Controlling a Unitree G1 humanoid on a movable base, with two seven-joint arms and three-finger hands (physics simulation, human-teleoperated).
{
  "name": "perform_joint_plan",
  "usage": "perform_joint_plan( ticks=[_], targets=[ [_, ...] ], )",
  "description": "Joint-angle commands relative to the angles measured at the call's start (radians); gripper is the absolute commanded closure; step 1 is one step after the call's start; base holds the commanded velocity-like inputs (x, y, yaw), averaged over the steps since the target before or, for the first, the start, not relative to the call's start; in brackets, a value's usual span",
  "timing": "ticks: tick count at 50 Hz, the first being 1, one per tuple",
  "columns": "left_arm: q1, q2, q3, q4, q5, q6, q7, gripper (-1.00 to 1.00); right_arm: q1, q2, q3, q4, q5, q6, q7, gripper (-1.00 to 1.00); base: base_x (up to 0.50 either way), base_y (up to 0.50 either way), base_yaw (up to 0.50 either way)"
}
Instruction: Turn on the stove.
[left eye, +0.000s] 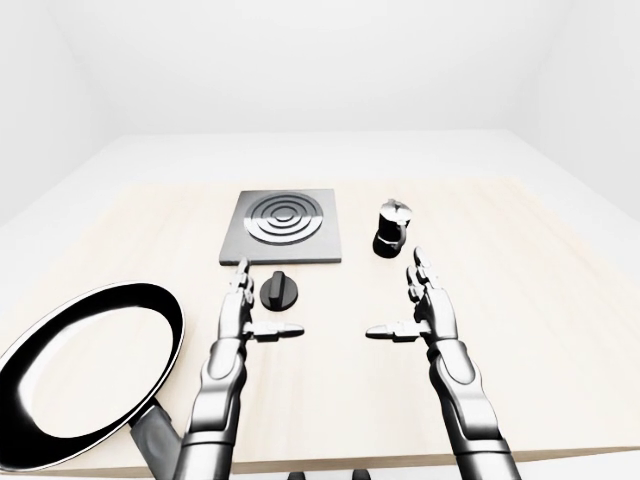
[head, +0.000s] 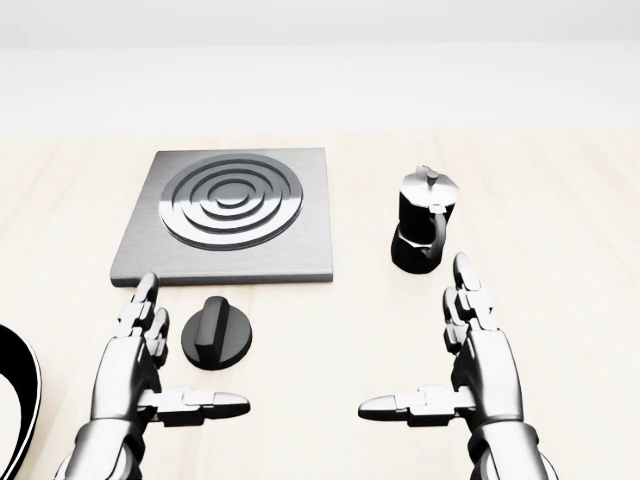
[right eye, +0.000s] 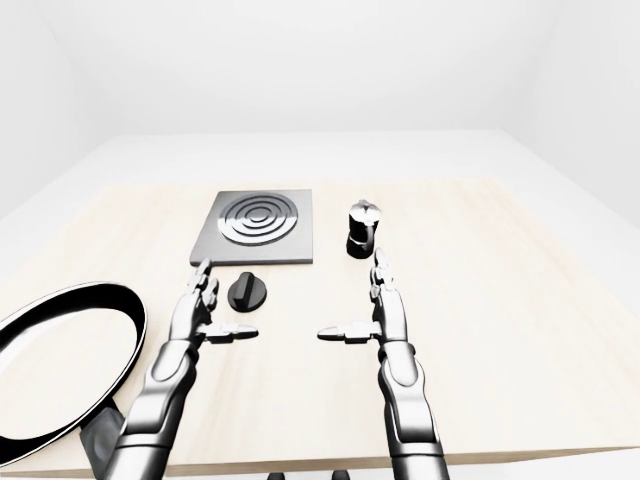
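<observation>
So nothing's been touched yet, I'd say. Both hands hover with fingers spread, the left hand (head: 140, 370) just left of the knob (head: 217, 334), which sits near the stove (head: 232, 215). Next it needs to shift right and grip it.

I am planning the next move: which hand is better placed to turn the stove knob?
The left hand. In the head view the black knob lies just beside its open fingers, below the burner plate. The right hand is farther away, under the moka pot.
</observation>
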Motion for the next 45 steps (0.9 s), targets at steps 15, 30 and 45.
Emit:
perform_joint_plan(
  ticks=[15, 30, 45],
  targets=[
    [-0.030, 0.002, -0.016, 0.085, 0.034, 0.001, -0.024, -1.00, -0.003, 0.001, 0.000, -0.002, 0.002, 0.010, -0.002, -1.00, 0.00, 0.00, 0.00],
    [-0.021, -0.004, -0.027, 0.085, 0.047, 0.001, -0.043, -1.00, -0.005, 0.001, 0.001, 0.004, 0.003, 0.009, -0.002, -1.00, 0.00, 0.00, 0.00],
    [0.000, -0.012, -0.042, 0.059, 0.061, 0.001, -0.054, -1.00, -0.003, 0.000, -0.001, 0.004, 0.005, 0.006, 0.001, -1.00, 0.00, 0.00, 0.00]
  ],
)
